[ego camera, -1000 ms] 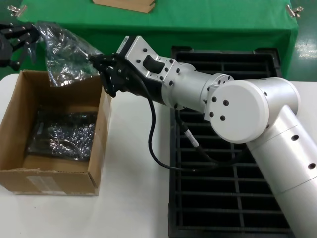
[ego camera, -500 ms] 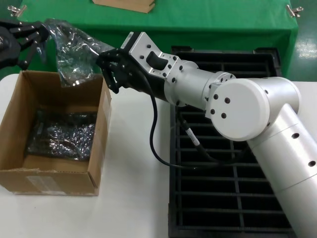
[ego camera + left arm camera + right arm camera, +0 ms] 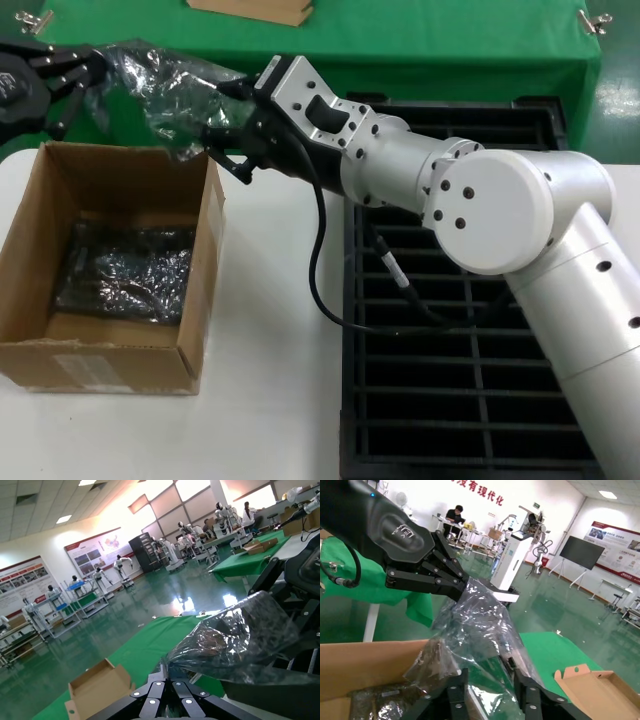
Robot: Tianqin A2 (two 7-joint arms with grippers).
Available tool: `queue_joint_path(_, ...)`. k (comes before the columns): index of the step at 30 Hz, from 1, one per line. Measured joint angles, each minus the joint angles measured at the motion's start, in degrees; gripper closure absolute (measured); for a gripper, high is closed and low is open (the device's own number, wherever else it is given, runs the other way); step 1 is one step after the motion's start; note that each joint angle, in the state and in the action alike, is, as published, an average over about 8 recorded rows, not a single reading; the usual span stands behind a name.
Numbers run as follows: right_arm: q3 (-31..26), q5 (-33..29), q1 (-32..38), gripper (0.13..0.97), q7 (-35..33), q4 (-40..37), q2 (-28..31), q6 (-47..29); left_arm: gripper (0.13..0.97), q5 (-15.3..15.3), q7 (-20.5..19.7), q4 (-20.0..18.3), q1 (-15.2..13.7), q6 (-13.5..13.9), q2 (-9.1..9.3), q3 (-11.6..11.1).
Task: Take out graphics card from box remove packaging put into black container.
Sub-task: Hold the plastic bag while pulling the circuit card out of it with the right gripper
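The packaging (image 3: 160,85), a crinkly translucent bag with nothing inside, hangs stretched between my two grippers above the far edge of the box (image 3: 205,240). My left gripper (image 3: 95,70) is shut on the bag's left end; the left wrist view shows its jaws together (image 3: 172,677) with the plastic (image 3: 235,640) running out from them. My right gripper (image 3: 225,115) is open around the bag's right end; in the right wrist view (image 3: 490,690) its fingers stand on either side of the plastic (image 3: 475,630). I cannot make out the graphics card itself. The black container (image 3: 450,380) lies under my right arm.
Dark bagged items (image 3: 125,270) lie on the box's floor. A tan box (image 3: 250,10) sits on the green cloth at the back. The white table shows between the box and the black container.
Both grippers and the bag have moved to the right and slightly up. The bag now hangs over the box's far right corner, pulled more level.
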Motion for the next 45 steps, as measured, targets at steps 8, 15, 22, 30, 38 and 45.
queue_joint_path(8, 0.3, 0.5, 0.3, 0.693, -0.7, -1.0, 0.0, 0.3, 0.958, 0.4, 1.0, 2.4, -1.1, -0.3, 0.11, 0.1)
queue_joint_path(15, -0.3, 1.3, 0.9, 0.631, -1.1, -2.3, -0.1, 1.2, 0.958, 0.3, 1.6, 4.3, -1.8, 0.2, 0.23, 0.0)
queue_joint_path(22, -1.1, 2.1, 1.5, 0.666, -1.3, -3.6, -0.1, 2.1, 0.958, -0.3, 1.7, 5.4, -2.2, 1.7, 0.69, -0.2)
queue_joint_path(30, -2.2, 2.8, 1.9, 0.736, -1.0, -4.9, -0.1, 3.5, 0.958, -0.3, 0.9, 6.5, -2.4, 3.8, 1.18, 0.3)
queue_joint_path(38, -2.6, 3.1, 2.1, 0.832, -0.7, -5.7, -0.1, 4.3, 0.958, 1.1, 0.5, 9.1, -2.9, 5.1, 1.32, 1.9)
queue_joint_path(45, -2.1, 2.7, 2.1, 0.885, -0.7, -5.9, -0.1, 4.0, 0.958, 2.0, 1.8, 11.5, -3.5, 5.1, 1.44, 2.3)
